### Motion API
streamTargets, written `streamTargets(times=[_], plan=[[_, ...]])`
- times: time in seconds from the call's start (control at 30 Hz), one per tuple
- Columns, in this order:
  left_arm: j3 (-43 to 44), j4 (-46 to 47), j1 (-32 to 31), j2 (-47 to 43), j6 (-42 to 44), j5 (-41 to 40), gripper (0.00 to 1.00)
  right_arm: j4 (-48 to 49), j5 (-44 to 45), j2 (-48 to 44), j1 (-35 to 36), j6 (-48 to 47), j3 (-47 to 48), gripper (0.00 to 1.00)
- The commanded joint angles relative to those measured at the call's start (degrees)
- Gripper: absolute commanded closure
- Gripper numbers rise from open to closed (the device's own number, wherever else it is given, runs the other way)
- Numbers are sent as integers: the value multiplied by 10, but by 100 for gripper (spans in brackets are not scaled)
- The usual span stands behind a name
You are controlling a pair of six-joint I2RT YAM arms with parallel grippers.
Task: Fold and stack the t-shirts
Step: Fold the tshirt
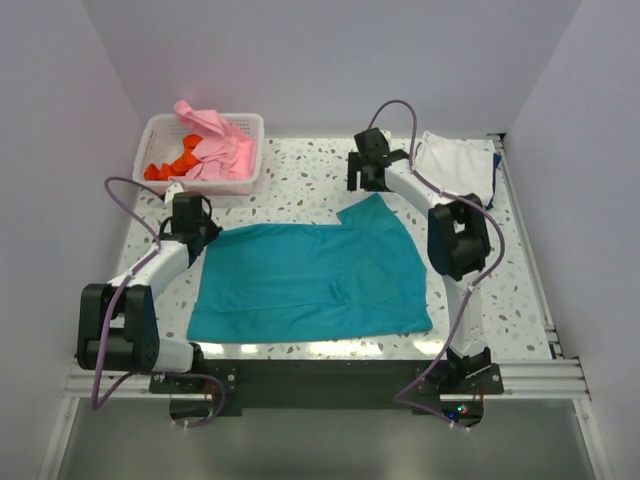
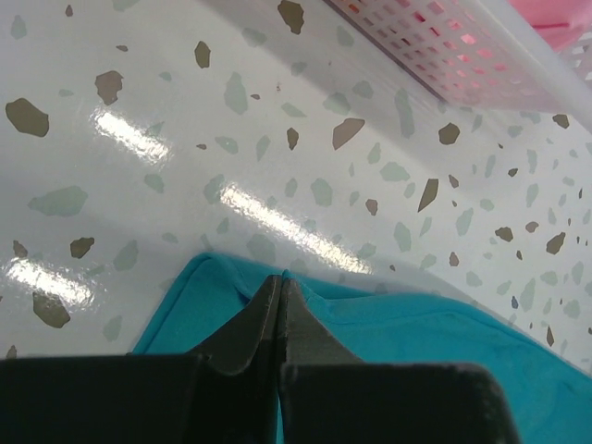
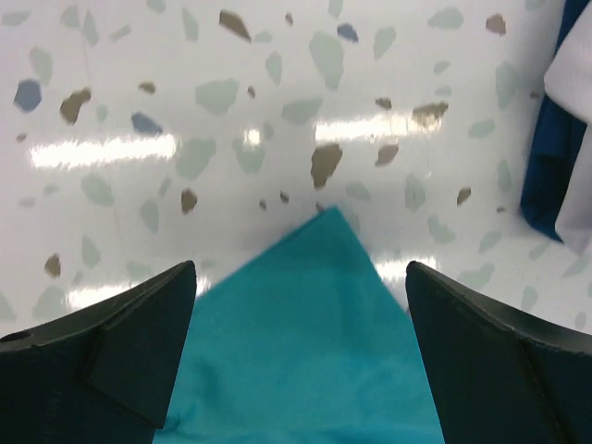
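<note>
Teal t-shirt [image 1: 310, 280] spread flat on the table [image 1: 300, 170], ready for a fold.

From above, the left gripper [image 1: 188, 222] sits at the shirt's far left corner and the right gripper [image 1: 372, 170] hovers over the raised sleeve tip, likely to lift both ends together. The left wrist view shows its jaws pressed together, apparently pinching the teal edge [image 2: 416, 342]. The right wrist view shows its fingers [image 3: 129, 333] wide apart, straddling the sleeve point [image 3: 314, 370] without gripping it.
</note>
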Motion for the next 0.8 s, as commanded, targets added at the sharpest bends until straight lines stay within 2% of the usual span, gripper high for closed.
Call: streamTargets(times=[0.0, 0.1, 0.23, 0.63, 0.77], plan=[[-8, 12, 4, -15, 1, 2, 100, -25, 22, 60, -13, -16, 106, 2], [-10, 12, 4, -18, 2, 1, 100, -30, 22, 107, -15, -25, 151, 5], [-11, 11, 4, -20, 3, 3, 100, -45, 28, 143, -19, -30, 180, 14], [-15, 7, 4, -22, 4, 5, 100, -12, 23, 114, -22, -25, 91, 41], [-19, 5, 4, -28, 1, 8, 100, 0, 29, 92, -25, -21, 53, 42]])
